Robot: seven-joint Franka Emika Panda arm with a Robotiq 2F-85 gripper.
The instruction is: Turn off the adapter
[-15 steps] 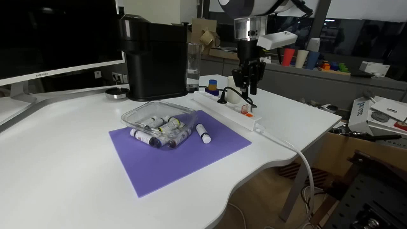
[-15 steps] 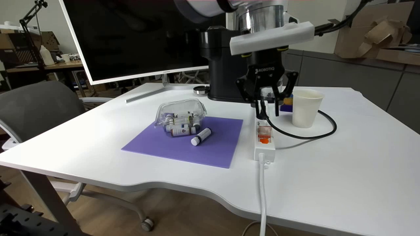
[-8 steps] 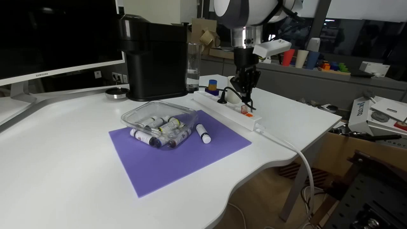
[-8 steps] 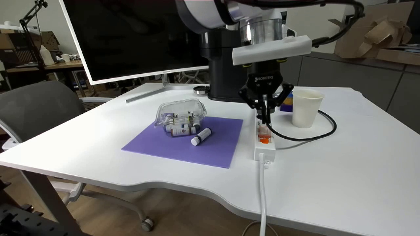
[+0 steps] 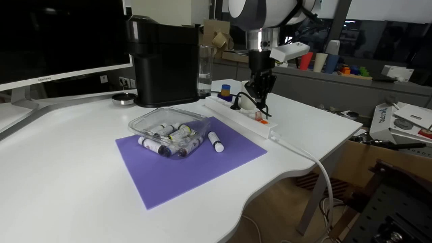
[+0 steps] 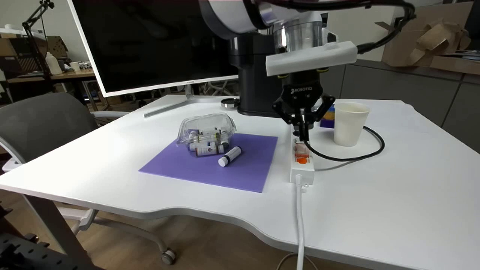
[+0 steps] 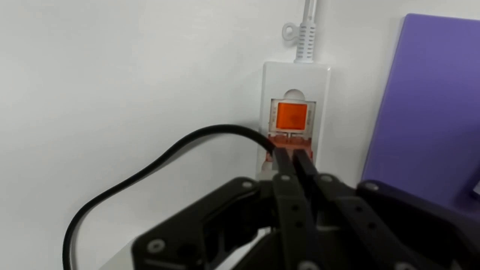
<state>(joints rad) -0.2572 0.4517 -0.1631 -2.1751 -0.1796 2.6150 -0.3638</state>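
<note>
The adapter (image 6: 302,175) lies on the desk (image 6: 375,210), at three o'clock from the purple mat (image 6: 249,167) in an exterior view. In the wrist view the gripper (image 7: 290,152) has its fingers close together, only a sliver between them (whether the tips touch the adapter I can't tell). The orange switch (image 7: 291,116) sits at twelve o'clock from them; the black cable (image 7: 221,129) curves toward eight o'clock.

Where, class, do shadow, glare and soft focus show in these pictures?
Wrist view: the gripper looks dark and soft, the orange switch sharper, and the black cable casts a shadow; in an exterior view, its shadow falls on the white table; in an exterior view, a bright streak glints on the black appliance.
</note>
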